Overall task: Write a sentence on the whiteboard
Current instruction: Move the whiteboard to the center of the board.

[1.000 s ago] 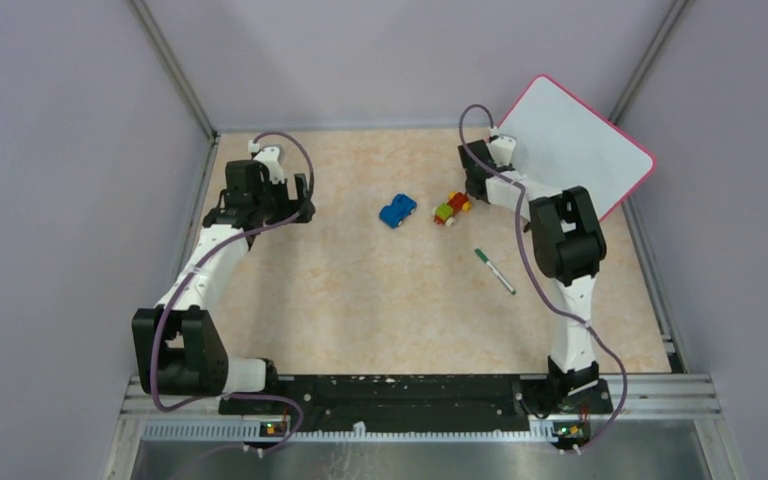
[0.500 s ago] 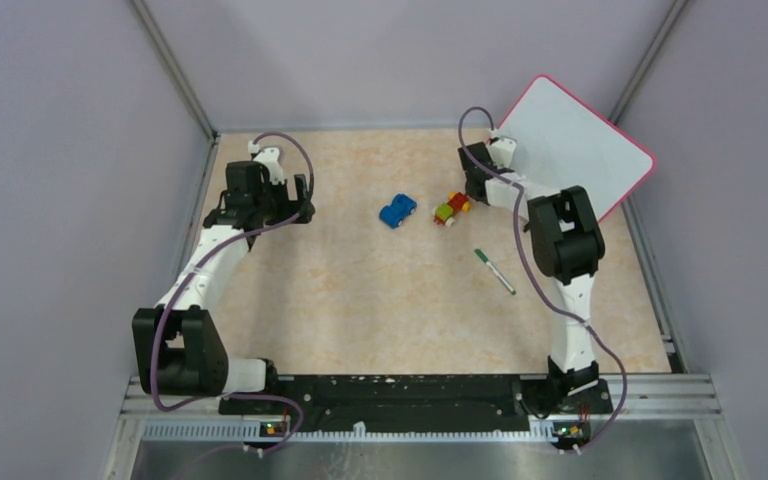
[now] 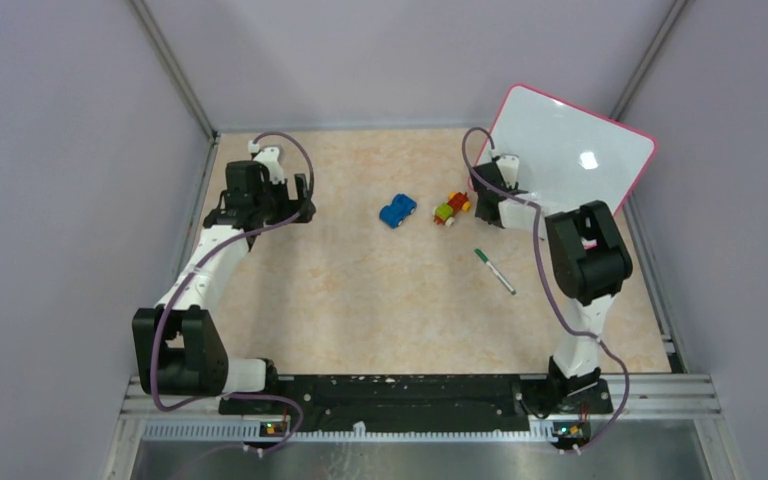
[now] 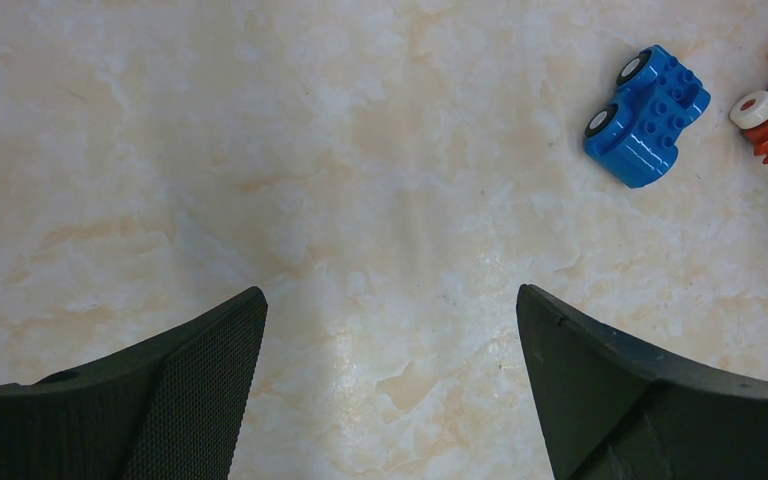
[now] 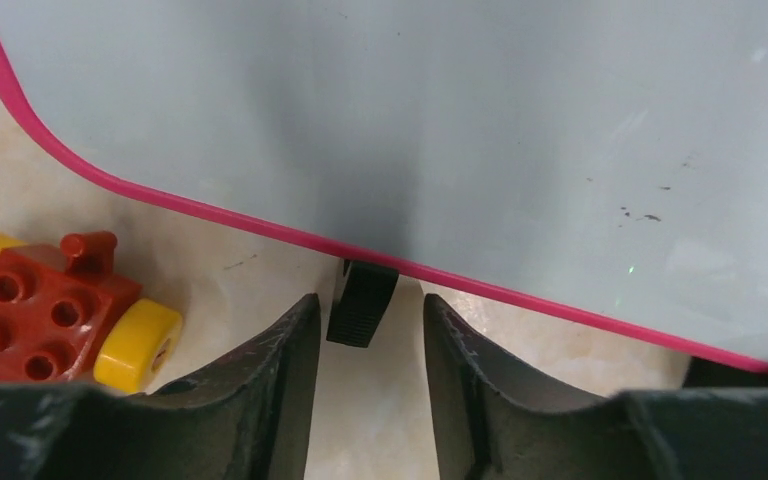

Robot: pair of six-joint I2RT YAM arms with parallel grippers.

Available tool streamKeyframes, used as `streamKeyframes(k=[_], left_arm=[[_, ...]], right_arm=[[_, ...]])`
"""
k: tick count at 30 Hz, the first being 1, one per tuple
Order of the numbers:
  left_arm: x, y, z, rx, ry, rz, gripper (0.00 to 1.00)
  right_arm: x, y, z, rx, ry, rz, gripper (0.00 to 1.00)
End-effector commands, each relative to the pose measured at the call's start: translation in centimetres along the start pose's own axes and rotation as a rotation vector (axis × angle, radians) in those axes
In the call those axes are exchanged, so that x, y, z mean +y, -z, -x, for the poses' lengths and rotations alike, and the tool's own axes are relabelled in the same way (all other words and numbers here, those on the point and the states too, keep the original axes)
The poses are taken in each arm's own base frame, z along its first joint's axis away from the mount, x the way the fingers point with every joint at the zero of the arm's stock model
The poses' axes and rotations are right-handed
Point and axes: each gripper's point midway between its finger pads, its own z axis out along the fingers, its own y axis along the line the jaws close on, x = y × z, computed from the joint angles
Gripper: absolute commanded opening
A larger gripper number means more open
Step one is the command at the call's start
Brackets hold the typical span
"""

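Observation:
The whiteboard (image 3: 570, 155) with its pink rim is at the far right, tilted, with glare on it. In the right wrist view its face (image 5: 440, 120) is blank apart from a few dark specks, and no sentence shows. My right gripper (image 3: 497, 197) is at the board's near-left edge. Its jaws (image 5: 370, 300) stand narrowly apart around a small black tab (image 5: 362, 305) under the rim, with a gap on each side. A green-capped marker (image 3: 495, 270) lies on the table, nearer than the board. My left gripper (image 3: 300, 205) is open and empty over bare table (image 4: 390, 310).
A blue toy car (image 3: 397, 210) and a red, yellow and green toy vehicle (image 3: 451, 208) sit mid-table, the second just left of my right gripper (image 5: 50, 310). Grey walls close in on the left, back and right.
The whiteboard has swung and tilted, its far corner shifting left and glare now on its face. My right gripper moved nearer along its edge. The left arm has not moved.

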Motion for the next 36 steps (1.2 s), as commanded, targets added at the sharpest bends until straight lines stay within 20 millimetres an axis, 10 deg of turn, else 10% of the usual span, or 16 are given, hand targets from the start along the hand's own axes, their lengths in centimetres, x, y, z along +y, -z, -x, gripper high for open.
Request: streamKeyframes(k=[1,15,31,36], left_arm=[[-0.8,0.8,1.7,-0.067,-0.004,-0.027,0.99],[-0.4,1.2,1.8,-0.078,-0.014,-0.006,0.99],[-0.4,1.1,1.9,-0.076,-0.009,-0.006,0.99],[-0.4,1.1,1.8,-0.077,-0.011,-0.006,0.99]], right_arm=[[-0.4,1.3,-0.1,-0.003,0.054,0.016,0.45],[0.2,-1.1,2.5,-0.058,-0.004,-0.053,0.43],[0.5,-1.1,2.2,-0.037,0.028,-0.031,0.00],[1.7,-0.2,1.0,-0.015,0.063,0.045,0.00]])
